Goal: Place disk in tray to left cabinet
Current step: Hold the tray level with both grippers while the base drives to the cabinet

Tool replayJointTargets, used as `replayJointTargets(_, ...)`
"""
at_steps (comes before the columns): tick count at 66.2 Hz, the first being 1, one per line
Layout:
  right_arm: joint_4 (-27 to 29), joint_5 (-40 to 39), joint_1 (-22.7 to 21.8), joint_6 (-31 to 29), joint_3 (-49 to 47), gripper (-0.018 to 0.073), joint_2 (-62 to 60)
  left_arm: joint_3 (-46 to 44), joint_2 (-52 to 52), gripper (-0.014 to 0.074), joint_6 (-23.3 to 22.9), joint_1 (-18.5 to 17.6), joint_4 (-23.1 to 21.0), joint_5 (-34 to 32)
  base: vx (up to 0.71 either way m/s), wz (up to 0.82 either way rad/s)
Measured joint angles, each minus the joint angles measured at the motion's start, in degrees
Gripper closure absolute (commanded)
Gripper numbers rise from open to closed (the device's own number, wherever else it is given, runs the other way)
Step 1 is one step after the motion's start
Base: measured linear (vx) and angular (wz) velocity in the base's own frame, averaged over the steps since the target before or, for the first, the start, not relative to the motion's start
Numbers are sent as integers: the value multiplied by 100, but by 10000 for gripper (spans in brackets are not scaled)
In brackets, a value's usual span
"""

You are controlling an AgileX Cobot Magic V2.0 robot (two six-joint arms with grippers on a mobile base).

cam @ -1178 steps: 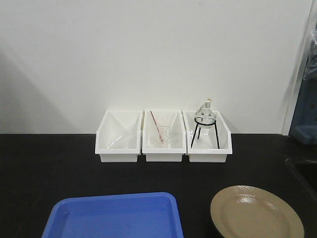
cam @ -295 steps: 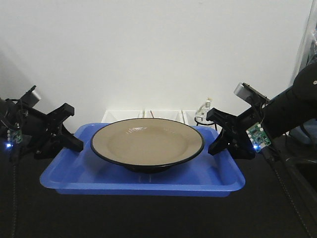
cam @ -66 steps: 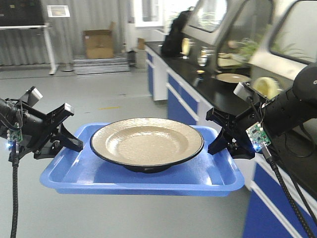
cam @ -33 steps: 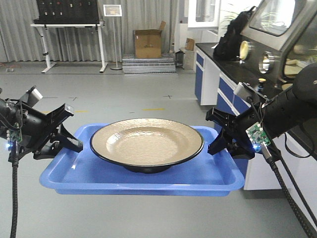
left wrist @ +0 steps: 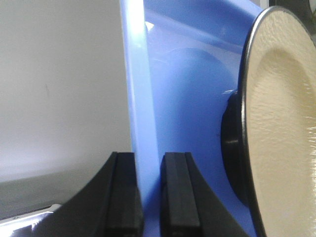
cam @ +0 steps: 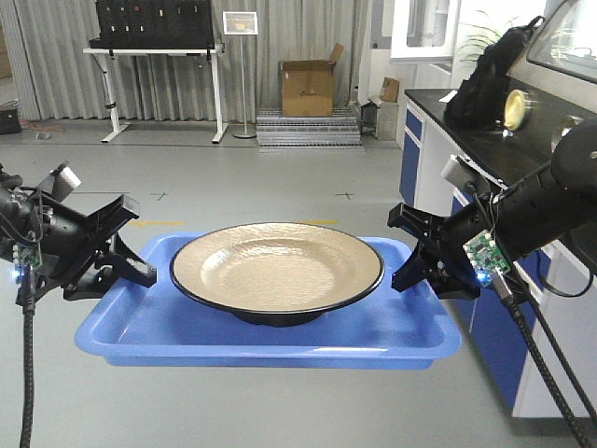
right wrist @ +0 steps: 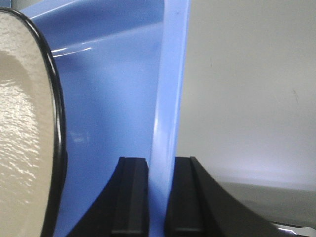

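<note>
Glossy tan disk (cam: 276,266) on smooth blue plastic tray (cam: 270,334).

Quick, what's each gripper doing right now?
Left gripper: shut on the blue tray, clamping its left rim.
Right gripper: shut on the blue tray, clamping its right rim.

Grey floor (cam: 280,201) all around, marked with small black crosses (cam: 347,195) and a short strip of yellow tape (cam: 149,223). Along the far side, a pleated grey curtain (cam: 56,84). In front of it, a white-legged table (cam: 154,49) loaded with black equipment (cam: 154,21). Just right of the table, a framed sign (cam: 240,22) on a thin pole. Further right, an open cardboard box (cam: 309,91) sitting on a low set of metal steps (cam: 308,126), with a smaller box (cam: 390,90) near it. On the right, a black-topped counter (cam: 438,98) with blue doors (cam: 409,154) below. On the counter, a black backpack (cam: 478,79), with green leaves (cam: 480,28) behind and above it.
</note>
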Motion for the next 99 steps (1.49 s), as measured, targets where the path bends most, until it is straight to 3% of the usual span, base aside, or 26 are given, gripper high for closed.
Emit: replayJointTargets(99,-6,6,0,0,0,563,0,0,0,596,0,0,0,7,60,7)
